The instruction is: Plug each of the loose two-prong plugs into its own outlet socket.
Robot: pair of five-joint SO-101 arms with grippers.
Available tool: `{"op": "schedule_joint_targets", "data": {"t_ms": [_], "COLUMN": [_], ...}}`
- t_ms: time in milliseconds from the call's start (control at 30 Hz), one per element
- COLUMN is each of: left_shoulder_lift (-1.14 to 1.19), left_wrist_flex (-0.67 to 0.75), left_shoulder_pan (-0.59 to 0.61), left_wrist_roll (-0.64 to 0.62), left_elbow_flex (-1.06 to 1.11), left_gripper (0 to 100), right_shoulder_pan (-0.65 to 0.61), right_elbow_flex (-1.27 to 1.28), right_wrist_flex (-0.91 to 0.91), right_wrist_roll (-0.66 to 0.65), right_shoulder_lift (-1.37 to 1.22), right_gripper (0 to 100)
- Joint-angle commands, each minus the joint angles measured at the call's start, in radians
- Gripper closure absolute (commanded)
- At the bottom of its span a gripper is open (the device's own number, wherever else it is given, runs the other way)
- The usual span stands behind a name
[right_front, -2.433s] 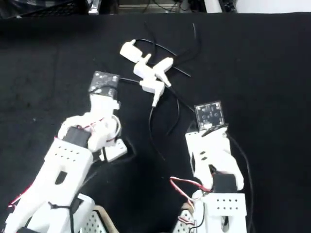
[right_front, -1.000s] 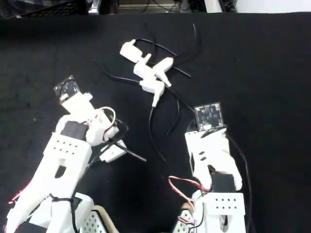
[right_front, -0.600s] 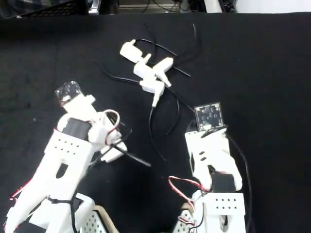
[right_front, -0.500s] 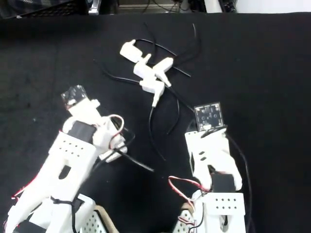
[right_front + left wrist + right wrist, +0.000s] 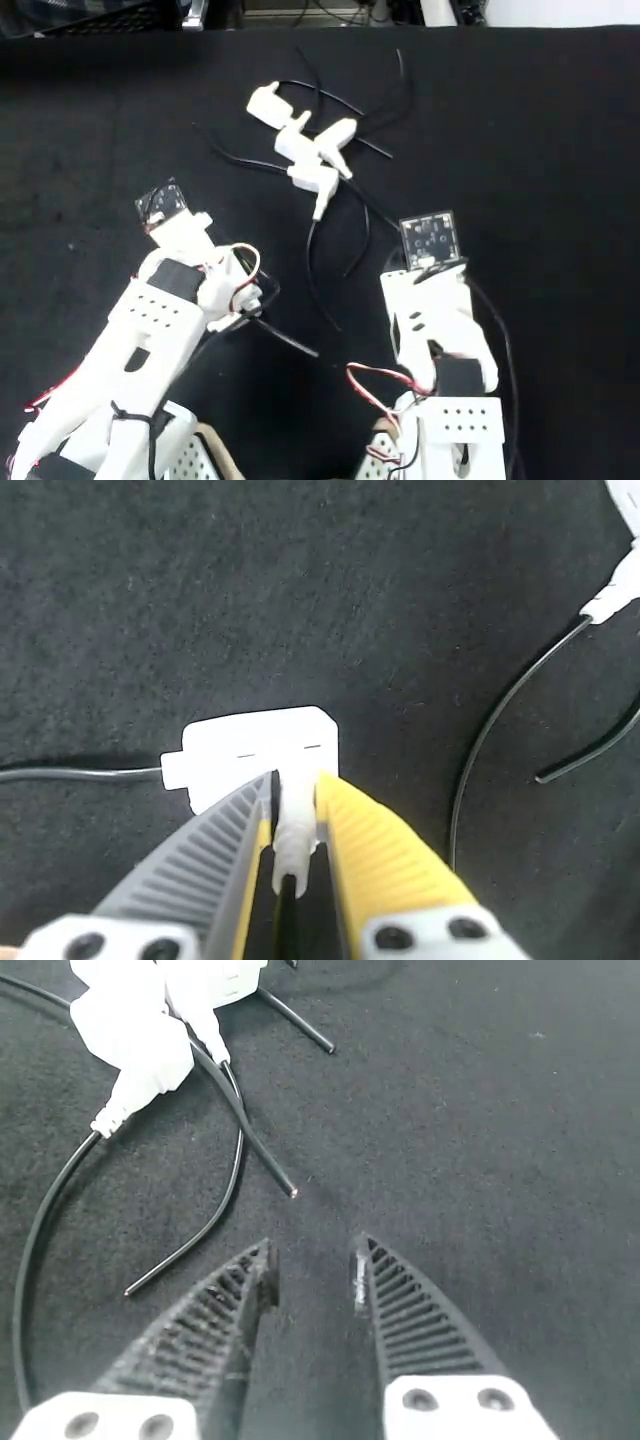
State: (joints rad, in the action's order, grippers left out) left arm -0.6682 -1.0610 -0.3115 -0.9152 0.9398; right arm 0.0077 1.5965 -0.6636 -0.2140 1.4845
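My left gripper (image 5: 295,780) is shut on a small white two-prong plug (image 5: 293,830), whose tip meets the near side of a white outlet socket (image 5: 240,750) lying on the black mat. I cannot tell whether the prongs are inside. In the high view the left arm (image 5: 165,310) stands at the lower left, and the plug's black cable (image 5: 290,340) trails to its right. My right gripper (image 5: 312,1250) hangs open over bare mat with nothing between its fingers. A cluster of white plugs and sockets (image 5: 300,145) with tangled black cables lies at the upper middle.
Part of that cluster (image 5: 150,1020) and several loose cable ends (image 5: 240,1150) lie beyond my right gripper. The right arm (image 5: 440,320) stands at the lower right. The black mat (image 5: 540,150) covers the whole table.
The left arm has turned its wrist and brought its fingers a little nearer. The held plug and the trailing cable have turned with it. The right arm has kept still.
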Motion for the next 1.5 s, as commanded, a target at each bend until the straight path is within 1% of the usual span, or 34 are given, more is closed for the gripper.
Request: {"op": "schedule_joint_targets", "data": {"t_ms": [0,133,367,833,1133,1300,1367,1467], "left_shoulder_lift": [0.0,0.0,0.0,0.0,0.0,0.0,0.0,0.0], "left_wrist_flex": [0.021,0.029,0.133,0.124,0.009,-0.064,-0.08,-0.081], "left_shoulder_pan": [-0.008,-0.008,-0.01,-0.002,-0.001,0.002,0.031,0.116], "left_wrist_roll": [-0.009,-0.009,-0.006,-0.009,-0.002,0.052,0.074,0.127], "left_elbow_flex": [0.005,0.007,0.047,0.084,0.056,0.054,0.054,0.064], "left_gripper": [97,97,97,97,97,97,97,97], "right_shoulder_pan": [0.011,0.011,0.011,0.011,0.012,0.012,0.012,0.012], "right_elbow_flex": [-0.004,-0.004,-0.004,-0.002,-0.002,-0.002,-0.002,-0.002], "right_wrist_flex": [0.015,0.014,0.014,0.015,0.015,0.017,0.017,0.017], "right_wrist_roll": [0.008,0.008,0.009,0.011,0.011,0.012,0.012,0.012], "right_shoulder_lift": [0.007,0.007,0.007,0.007,0.007,0.007,0.007,0.008], "right_gripper": [86.4,86.4,86.4,86.4,86.4,86.4,86.4,86.4]}}
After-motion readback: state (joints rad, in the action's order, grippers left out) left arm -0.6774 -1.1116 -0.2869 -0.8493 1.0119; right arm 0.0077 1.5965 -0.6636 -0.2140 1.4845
